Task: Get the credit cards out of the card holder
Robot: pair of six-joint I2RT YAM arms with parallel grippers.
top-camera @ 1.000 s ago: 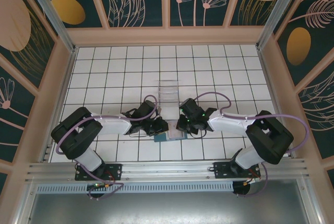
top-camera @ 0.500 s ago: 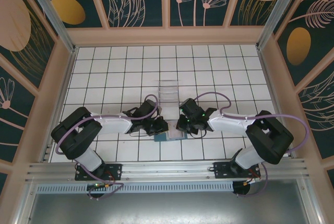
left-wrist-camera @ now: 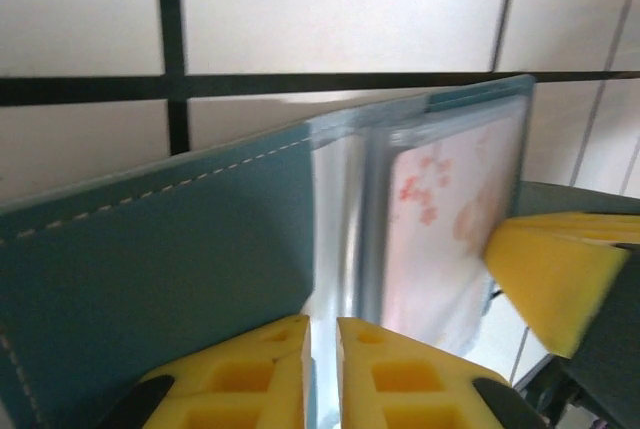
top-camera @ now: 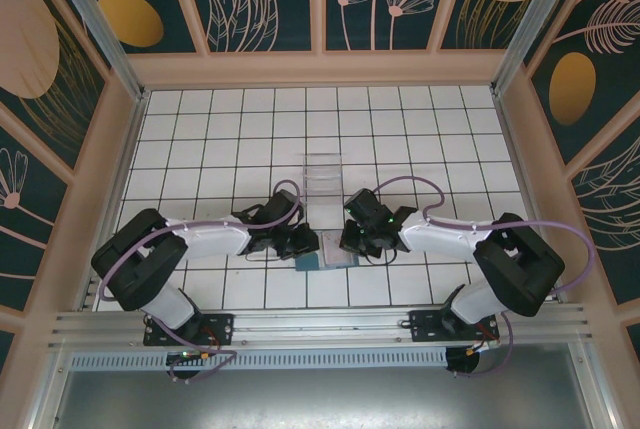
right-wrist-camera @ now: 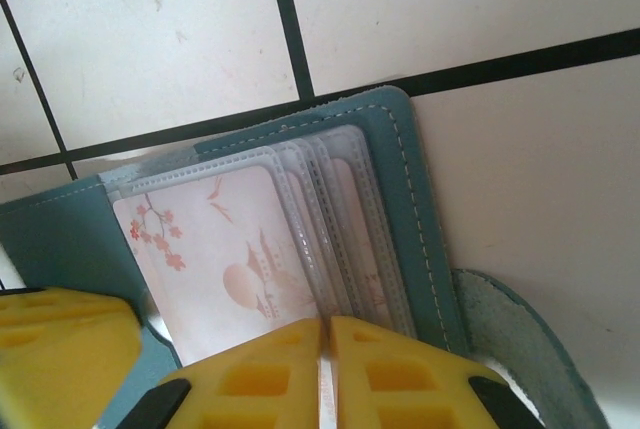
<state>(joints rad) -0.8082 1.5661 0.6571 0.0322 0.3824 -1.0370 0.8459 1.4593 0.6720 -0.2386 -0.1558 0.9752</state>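
The left gripper (left-wrist-camera: 320,327) sat slightly open over the card holder (left-wrist-camera: 150,249) at its fold. The right gripper (right-wrist-camera: 325,327) sat slightly open over the pink card (right-wrist-camera: 220,249) — next, probably, a pinch and a steady pull out.

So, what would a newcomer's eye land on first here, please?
The teal card holder is open at the near middle of the table, with the left claw and right claw slightly open over it from either side. In its clear sleeves sits a pink blossom-printed card; a see-through box stands behind.

A clear plastic box (top-camera: 322,175) sits mid-way on the white tiled table (top-camera: 200,139).
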